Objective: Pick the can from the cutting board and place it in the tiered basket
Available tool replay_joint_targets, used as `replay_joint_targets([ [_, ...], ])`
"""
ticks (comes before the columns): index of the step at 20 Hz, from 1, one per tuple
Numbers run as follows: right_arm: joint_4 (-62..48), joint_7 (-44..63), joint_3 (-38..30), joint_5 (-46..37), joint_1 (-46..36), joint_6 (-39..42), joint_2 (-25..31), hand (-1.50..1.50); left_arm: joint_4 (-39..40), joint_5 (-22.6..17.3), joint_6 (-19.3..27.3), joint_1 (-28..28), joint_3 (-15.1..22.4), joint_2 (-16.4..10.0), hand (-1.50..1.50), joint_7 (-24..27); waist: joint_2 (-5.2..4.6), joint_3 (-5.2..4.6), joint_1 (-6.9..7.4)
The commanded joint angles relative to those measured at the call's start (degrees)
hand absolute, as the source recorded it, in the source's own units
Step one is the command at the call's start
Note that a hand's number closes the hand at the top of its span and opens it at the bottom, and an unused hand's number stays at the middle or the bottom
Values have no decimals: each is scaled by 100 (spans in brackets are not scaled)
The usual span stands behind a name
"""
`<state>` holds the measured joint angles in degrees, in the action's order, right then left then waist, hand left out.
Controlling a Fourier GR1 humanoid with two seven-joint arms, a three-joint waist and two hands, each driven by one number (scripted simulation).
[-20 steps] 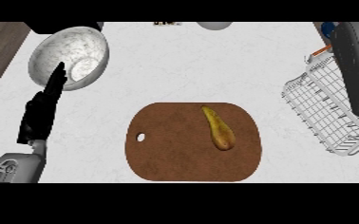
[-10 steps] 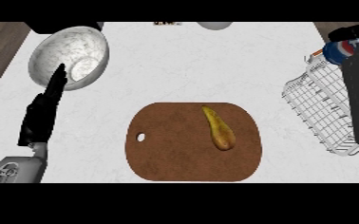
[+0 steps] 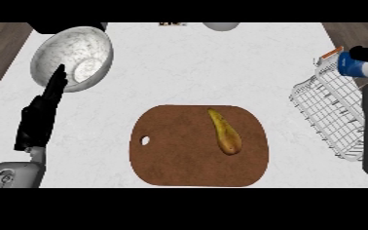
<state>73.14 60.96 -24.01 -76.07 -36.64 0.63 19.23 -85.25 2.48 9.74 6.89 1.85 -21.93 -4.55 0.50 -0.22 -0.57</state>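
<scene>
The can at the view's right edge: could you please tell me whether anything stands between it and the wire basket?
Nothing visible does. The can shows right at the basket's upper end, by its rim. The cutting board and the bowl lie apart to the left.

Open counter [image 3: 215, 68] runs between the bowl [image 3: 72, 56] and the tiered basket [image 3: 327, 109].

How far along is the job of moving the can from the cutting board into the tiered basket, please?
Done: the can is off the cutting board, where only a yellow fruit lies. In hand: the can sits at the view's right edge by the wire basket, a sliver of the right robot hand above it. Left: setting it inside and letting go. The left robot hand rests open by the bowl.
</scene>
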Motion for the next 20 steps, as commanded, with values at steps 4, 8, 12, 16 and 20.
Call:
replay_joint_targets([
  [4,966,328,-31,-158,761,-1339,-771,-150,71,171,115,231,-13,173,0,-113,-44,24,13],
  [8,1501,322,-43,-429,654,-1179,-530,-150,206,174,24,-36,-7,287,0,289,-39,19,37],
  [12,2630,641,30,-800,441,-580,-491,-150,650,178,-24,142,-166,209,0,386,-20,6,-58],
  [16,3392,1022,-205,-986,667,-105,-732,-150,66,79,-225,236,-224,37,0,-71,-7,14,-18],
  [20,4845,999,-479,-679,1300,192,-1392,-150,240,173,-91,-41,-256,114,0,140,24,12,-134],
])
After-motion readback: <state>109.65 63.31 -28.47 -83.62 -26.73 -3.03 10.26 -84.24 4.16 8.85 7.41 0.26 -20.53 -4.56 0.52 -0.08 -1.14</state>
